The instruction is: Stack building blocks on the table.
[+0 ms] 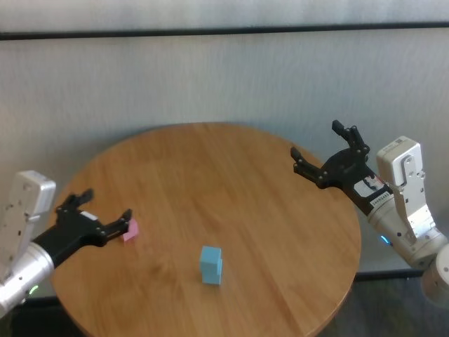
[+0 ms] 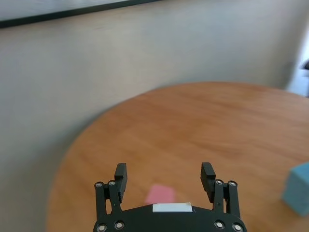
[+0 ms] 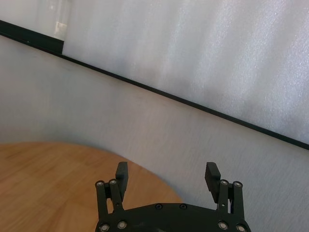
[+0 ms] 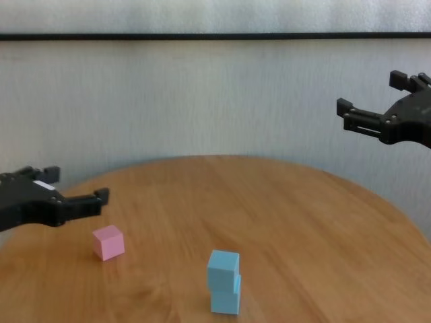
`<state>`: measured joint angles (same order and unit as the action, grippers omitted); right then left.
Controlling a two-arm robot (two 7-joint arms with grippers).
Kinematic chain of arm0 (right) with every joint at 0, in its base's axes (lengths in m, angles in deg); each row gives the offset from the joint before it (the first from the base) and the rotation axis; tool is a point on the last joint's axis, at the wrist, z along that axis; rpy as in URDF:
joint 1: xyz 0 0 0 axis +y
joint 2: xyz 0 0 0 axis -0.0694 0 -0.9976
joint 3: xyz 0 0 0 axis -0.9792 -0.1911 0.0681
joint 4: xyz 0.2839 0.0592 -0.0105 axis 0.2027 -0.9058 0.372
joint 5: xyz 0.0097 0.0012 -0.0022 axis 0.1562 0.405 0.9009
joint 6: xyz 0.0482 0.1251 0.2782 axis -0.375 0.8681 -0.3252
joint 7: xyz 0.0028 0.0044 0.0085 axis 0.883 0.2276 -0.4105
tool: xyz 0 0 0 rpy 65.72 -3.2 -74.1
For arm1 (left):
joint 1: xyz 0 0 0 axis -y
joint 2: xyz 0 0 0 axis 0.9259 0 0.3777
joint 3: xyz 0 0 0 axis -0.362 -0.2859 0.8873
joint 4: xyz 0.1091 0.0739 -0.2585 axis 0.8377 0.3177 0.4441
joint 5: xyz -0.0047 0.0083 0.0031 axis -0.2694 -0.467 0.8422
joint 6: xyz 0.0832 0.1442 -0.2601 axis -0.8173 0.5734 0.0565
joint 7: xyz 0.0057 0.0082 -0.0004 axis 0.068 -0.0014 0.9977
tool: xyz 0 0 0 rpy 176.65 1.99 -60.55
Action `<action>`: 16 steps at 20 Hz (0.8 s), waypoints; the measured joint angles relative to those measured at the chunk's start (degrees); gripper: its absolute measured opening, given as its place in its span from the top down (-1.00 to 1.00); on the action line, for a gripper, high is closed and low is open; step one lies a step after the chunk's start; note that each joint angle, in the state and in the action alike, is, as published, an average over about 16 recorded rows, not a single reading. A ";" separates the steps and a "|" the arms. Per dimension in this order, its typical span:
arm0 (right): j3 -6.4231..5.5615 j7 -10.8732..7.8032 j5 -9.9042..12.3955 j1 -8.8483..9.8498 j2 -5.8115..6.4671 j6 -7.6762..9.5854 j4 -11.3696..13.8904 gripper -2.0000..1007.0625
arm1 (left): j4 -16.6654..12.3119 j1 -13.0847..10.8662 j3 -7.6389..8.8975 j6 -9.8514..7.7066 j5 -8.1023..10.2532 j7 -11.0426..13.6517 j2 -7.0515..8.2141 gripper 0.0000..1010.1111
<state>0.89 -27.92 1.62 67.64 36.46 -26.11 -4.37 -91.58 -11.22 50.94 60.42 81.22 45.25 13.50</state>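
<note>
The left gripper [image 1: 95,210] hangs low over the left part of the surface with its black fingers [image 2: 120,176] spread as wide as they go and nothing between them. Just ahead of and below its fingertips lies the small matte pink cube [image 4: 108,242], flat on the wood and apart from the fingers; in the left wrist view the pink cube [image 2: 160,195] shows between the two fingers but beneath them, not touched. Farther off toward the right gripper's side stand the two small matte light-blue cubes [image 4: 223,286], one set on top of the other, the upper one turned slightly off square from the lower.

The right gripper [image 1: 330,156] is raised well above the far right edge of the surface, also fully open and holding nothing, well apart from all three cubes.

The surface [image 1: 231,189] is a large round table with a smooth light-brown wood-grain top. Behind it rises a pale, faintly ribbed wall [image 4: 202,94] crossed by a thin dark horizontal strip [image 4: 202,37].
</note>
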 joint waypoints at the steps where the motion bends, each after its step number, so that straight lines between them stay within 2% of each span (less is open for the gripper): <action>1: 0.02 -0.03 0.05 -0.01 0.02 0.09 0.03 -1.00 | 0.40 0.36 -0.11 -0.13 0.23 0.97 -0.03 -0.98; 7: 0.12 -0.14 0.25 -0.04 0.09 0.44 0.15 -1.00 | 4.00 3.37 -0.96 -0.75 1.39 7.74 -0.02 -0.98; 10: 0.15 -0.18 0.31 -0.05 0.11 0.55 0.19 -1.00 | 6.46 5.24 -1.53 -0.45 1.34 10.78 0.17 -0.98; 16: 0.19 -0.23 0.39 -0.07 0.14 0.69 0.23 -0.99 | 11.73 8.49 -1.90 0.29 1.42 14.99 -0.14 -0.98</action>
<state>1.07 -28.15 2.00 67.57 36.60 -25.43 -4.13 -79.85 -2.73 49.05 60.71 82.64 60.24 13.35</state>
